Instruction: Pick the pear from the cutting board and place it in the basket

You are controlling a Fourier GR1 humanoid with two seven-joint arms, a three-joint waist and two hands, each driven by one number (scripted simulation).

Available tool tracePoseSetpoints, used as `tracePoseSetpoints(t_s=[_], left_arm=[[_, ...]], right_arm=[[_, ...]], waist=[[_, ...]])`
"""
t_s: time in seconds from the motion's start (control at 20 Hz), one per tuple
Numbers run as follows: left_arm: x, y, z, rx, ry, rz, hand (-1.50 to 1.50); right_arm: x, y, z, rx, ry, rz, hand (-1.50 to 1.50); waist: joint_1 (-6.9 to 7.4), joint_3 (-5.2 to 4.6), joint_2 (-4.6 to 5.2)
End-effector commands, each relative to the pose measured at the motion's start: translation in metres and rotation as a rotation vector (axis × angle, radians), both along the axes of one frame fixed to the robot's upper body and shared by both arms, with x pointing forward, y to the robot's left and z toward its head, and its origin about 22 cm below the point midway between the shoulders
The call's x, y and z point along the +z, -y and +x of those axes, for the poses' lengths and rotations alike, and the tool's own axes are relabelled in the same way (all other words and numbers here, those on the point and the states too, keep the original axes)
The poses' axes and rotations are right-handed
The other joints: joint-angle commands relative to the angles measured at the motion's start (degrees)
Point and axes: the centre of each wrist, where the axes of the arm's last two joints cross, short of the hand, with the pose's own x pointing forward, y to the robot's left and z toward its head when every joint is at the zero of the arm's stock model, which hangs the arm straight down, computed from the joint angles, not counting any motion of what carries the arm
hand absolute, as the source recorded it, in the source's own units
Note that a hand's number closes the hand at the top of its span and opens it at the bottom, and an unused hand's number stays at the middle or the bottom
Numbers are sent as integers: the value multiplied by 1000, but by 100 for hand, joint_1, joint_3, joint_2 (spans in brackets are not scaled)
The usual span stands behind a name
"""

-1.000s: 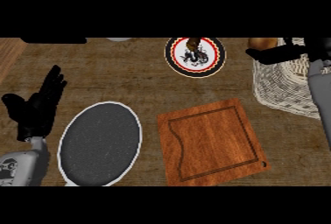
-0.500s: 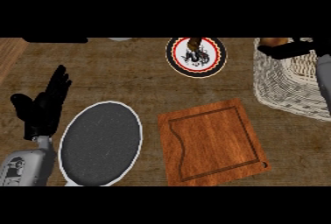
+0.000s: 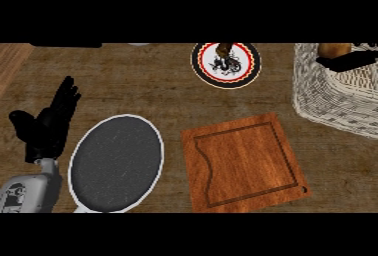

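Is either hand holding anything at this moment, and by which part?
The right hand, over the basket, has the brownish pear against its fingers, but which part they grip cannot be told. The left hand rests open, holding nothing.

The wooden counter (image 3: 148, 85) carries a brown cutting board (image 3: 247, 162) in the middle, lying a little turned, with nothing on it. Just left of it lies a dark grey oval pan (image 3: 116, 164) with a white rim. At the top stands a round plate (image 3: 226, 65) with a red and black ring. The white woven basket (image 3: 332, 100) is at the right edge; inside it a black finger of the right hand (image 3: 347, 61) touches the brownish pear (image 3: 334, 49). The left hand (image 3: 48, 125) rests open at the left, fingers up.
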Motion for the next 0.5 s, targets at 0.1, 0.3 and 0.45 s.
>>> tracePoseSetpoints(t_s=[0.1, 0.3, 0.45], left_arm=[[1, 10, 2, 5, 3, -3, 0], [12, 3, 3, -23, 2, -11, 0], [2, -2, 10, 18, -1, -5, 0]], right_arm=[[4, 18, 1, 12, 121, -275, 150], [-22, 7, 12, -7, 130, -279, 150], [16, 2, 24, -29, 104, -275, 150]], waist=[[24, 11, 12], [61, 12, 17], [33, 8, 14]])
